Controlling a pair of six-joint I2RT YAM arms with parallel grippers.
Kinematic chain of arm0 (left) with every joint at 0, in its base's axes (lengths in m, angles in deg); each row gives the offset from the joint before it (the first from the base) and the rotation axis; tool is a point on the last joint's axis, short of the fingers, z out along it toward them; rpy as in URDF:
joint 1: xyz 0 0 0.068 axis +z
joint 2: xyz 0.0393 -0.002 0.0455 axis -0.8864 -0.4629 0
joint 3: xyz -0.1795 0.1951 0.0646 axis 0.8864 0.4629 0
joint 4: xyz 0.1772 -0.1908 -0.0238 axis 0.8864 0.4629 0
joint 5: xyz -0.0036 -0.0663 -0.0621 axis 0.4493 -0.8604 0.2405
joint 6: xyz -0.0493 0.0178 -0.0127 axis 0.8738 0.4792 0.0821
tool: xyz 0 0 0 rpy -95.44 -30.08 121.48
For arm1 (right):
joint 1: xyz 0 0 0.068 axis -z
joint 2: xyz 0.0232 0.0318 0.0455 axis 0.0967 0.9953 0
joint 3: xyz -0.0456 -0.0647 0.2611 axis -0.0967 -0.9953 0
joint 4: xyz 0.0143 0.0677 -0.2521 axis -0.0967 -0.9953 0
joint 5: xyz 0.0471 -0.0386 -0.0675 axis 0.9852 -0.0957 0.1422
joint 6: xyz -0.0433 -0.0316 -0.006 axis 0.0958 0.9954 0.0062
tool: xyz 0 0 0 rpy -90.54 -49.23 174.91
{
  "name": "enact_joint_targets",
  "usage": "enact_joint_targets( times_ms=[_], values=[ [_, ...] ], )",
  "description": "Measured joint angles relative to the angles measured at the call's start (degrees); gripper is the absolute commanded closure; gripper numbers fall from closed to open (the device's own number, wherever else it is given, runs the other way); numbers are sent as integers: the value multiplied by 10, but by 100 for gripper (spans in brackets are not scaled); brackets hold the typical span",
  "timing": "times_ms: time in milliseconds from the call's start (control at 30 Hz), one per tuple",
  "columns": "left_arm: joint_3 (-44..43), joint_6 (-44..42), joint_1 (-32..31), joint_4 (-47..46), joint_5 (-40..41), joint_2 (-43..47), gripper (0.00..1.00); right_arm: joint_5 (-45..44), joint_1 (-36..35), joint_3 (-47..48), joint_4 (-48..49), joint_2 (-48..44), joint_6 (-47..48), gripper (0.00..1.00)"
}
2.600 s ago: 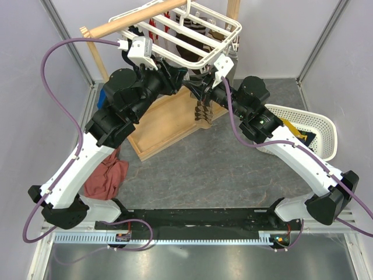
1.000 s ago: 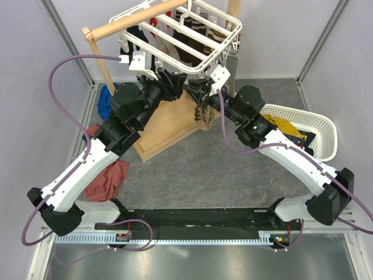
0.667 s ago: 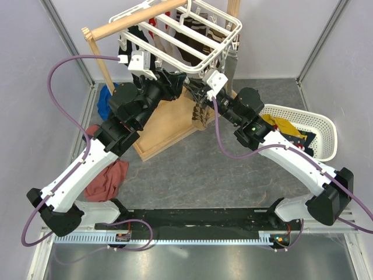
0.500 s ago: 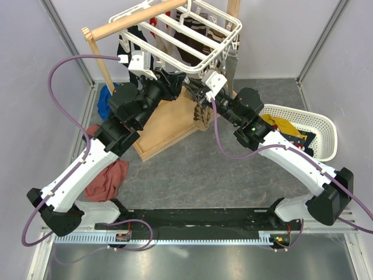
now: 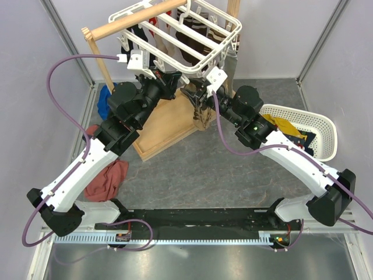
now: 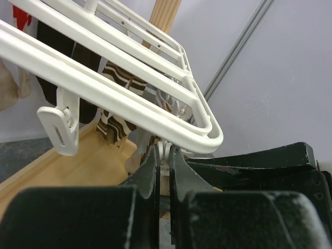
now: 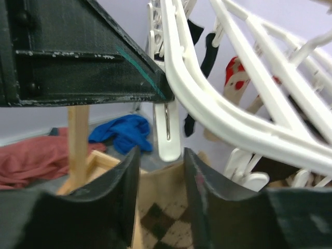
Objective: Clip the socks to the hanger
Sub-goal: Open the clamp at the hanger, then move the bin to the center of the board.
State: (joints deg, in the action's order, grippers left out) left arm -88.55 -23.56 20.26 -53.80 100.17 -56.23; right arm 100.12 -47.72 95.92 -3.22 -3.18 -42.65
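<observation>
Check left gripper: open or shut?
Shut: in the left wrist view the left gripper pinches a white clip peg under the hanger corner.

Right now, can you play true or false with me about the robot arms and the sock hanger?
1. The left gripper pinches a white peg under the hanger. True.
2. The right gripper is shut tight. False: its fingers stand apart below a white peg.
3. A blue cloth lies on the floor beside a red cloth. True.
4. The white basket sits on the left side. False: it sits by the right arm.
5. A brown argyle sock shows between the right gripper's fingers. True.
</observation>
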Motion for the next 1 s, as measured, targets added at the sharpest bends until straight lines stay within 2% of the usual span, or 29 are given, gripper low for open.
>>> enact_joint_targets(
  times_ms=[33, 200, 333, 533, 600, 767, 1000],
  values=[
    [-1, -5, 1, 0, 0, 0, 98, -2, 0, 4, -15, -2, -10, 39],
    [-12, -35, 1, 8, 0, -3, 98, -27, -1, 20, -102, -23, -59, 26],
    [-19, -62, 1, 13, -1, -6, 98, -73, -1, 45, -203, -54, -89, 23],
    [-30, -90, 1, 20, -7, -13, 98, -199, 12, 76, -398, -95, -122, 20],
    [-38, -96, 1, 29, -12, -15, 98, -226, 38, 76, -454, -100, -130, 19],
    [-56, -105, 1, 47, -21, -22, 98, -277, 157, 73, -565, -97, -155, 19],
    [-69, -117, 1, 70, -26, -25, 98, -261, 322, 41, -604, -47, -204, 20]
  ],
)
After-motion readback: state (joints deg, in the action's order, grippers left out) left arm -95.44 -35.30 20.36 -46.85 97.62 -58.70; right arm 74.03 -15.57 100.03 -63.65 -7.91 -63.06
